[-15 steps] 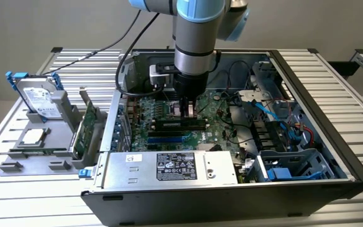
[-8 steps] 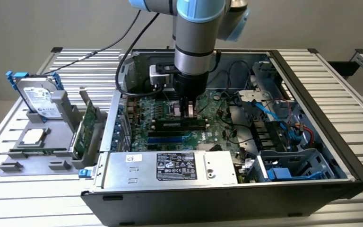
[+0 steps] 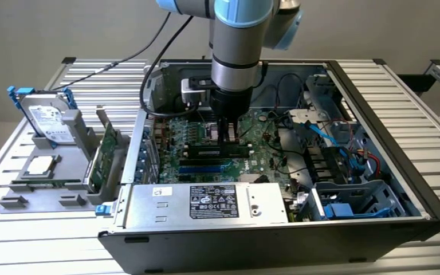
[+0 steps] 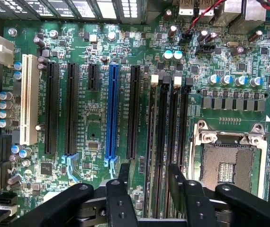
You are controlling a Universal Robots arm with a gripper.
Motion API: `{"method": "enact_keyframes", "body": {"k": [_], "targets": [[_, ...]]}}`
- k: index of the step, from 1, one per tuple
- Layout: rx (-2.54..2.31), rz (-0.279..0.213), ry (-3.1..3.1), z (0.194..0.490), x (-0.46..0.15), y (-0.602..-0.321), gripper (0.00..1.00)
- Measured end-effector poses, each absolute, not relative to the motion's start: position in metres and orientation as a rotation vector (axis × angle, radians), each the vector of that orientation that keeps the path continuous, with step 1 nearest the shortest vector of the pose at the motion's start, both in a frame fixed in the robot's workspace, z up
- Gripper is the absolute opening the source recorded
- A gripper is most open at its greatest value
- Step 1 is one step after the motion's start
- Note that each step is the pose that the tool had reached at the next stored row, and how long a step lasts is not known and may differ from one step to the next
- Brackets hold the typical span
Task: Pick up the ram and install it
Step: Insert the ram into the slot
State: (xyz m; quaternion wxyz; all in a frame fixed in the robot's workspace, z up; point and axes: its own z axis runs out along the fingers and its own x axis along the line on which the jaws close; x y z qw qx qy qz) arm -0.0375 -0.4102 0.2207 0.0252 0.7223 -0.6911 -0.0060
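Between the black fingers (image 4: pixel 124 172) of the gripper (image 4: pixel 150 171), spread apart and clasping nothing, run the long black memory slots (image 4: pixel 175 142) of the green motherboard (image 4: pixel 92 142). Directly under the gripper, the long narrow green ram (image 3: pixel 216 152) with black chips stands in one slot. Pick-up and placing look done; full seating cannot be confirmed.

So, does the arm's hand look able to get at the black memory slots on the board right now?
Probably yes. The hand hangs inside the open case, right over the memory slots. Its fingers stand apart, and nothing seems to lie between them and the slots.
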Motion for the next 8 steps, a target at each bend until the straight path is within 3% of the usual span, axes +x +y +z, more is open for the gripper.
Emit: {"method": "enact_keyframes", "body": {"k": [8], "targets": [[2.234, -0.022, -2.137, 0.238, -0.038, -0.410, 0.45]]}}
